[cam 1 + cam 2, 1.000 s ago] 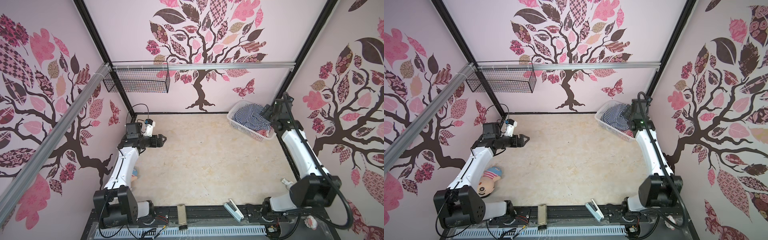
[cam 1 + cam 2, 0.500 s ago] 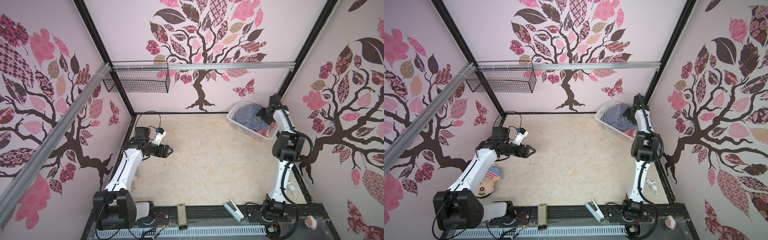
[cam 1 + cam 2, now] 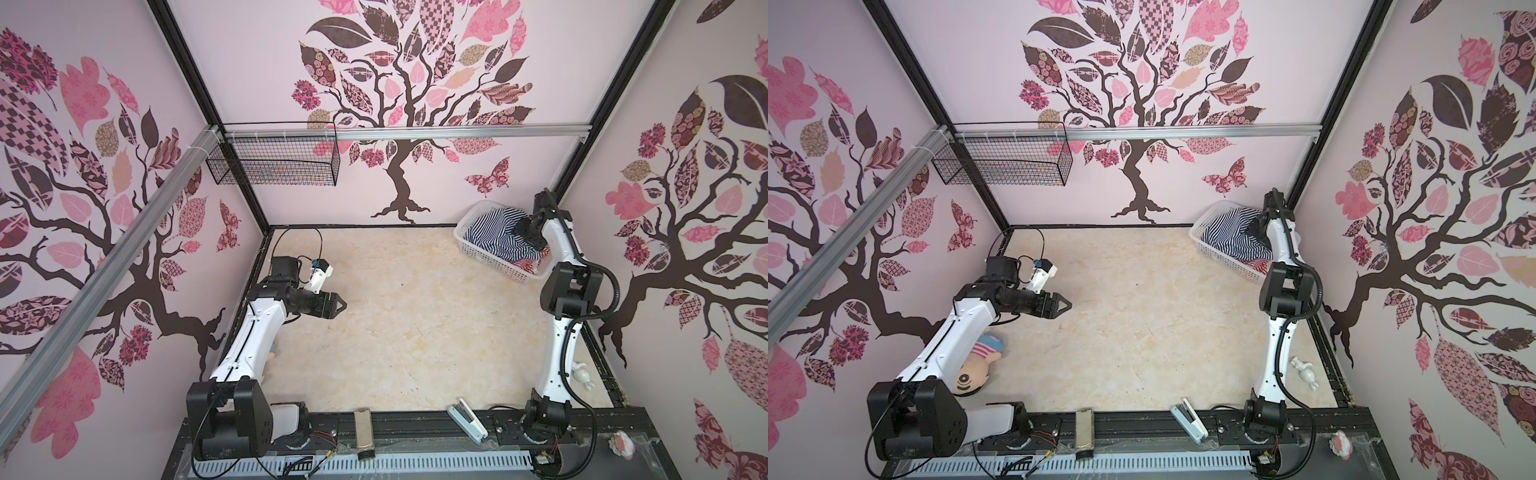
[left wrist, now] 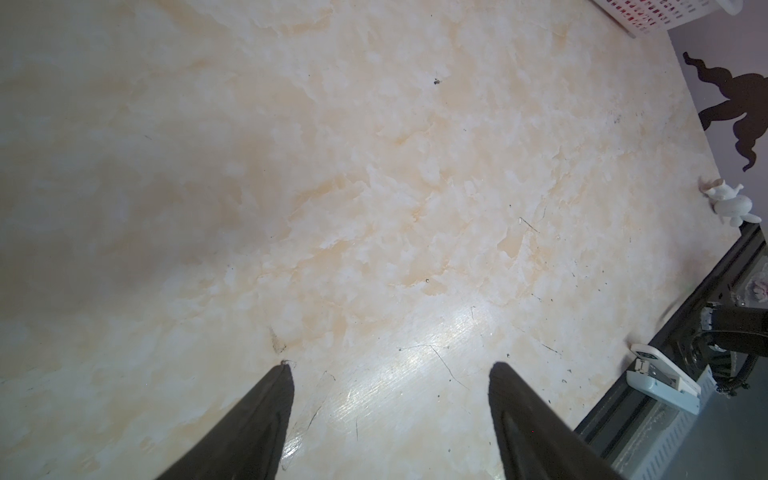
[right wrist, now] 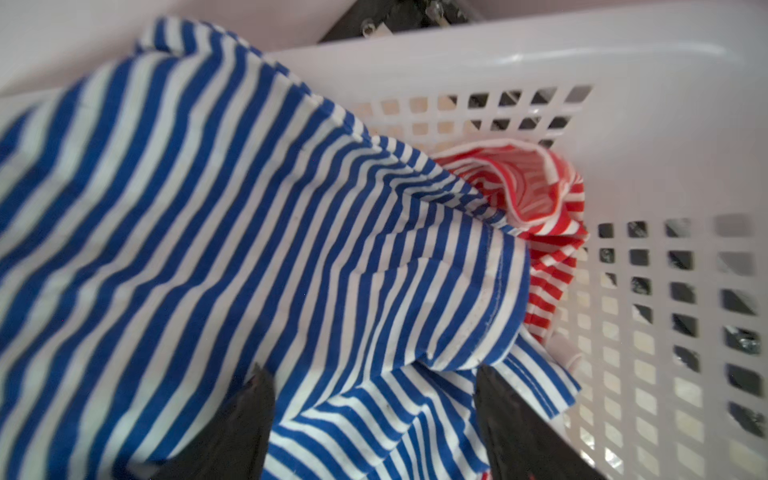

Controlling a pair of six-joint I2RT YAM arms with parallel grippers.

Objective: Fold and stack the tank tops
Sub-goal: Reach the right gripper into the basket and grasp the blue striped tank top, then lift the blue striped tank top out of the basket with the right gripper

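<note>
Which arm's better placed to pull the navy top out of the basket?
Right. The right pincer is open, straddling a fold of the navy top in the white basket. The left pincer is open above the table, far from it.

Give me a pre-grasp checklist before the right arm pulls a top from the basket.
1. Right gripper open over the navy tank top: ok.
2. Navy tank top lies above the red tank top in the basket: ok.
3. Jaws would catch one layer only: cannot tell.
4. Left gripper open, empty, above the table: ok.
5. Plush doll off the table's middle, by the left arm: ok.
6. Either top out of the basket: not ok.
</note>
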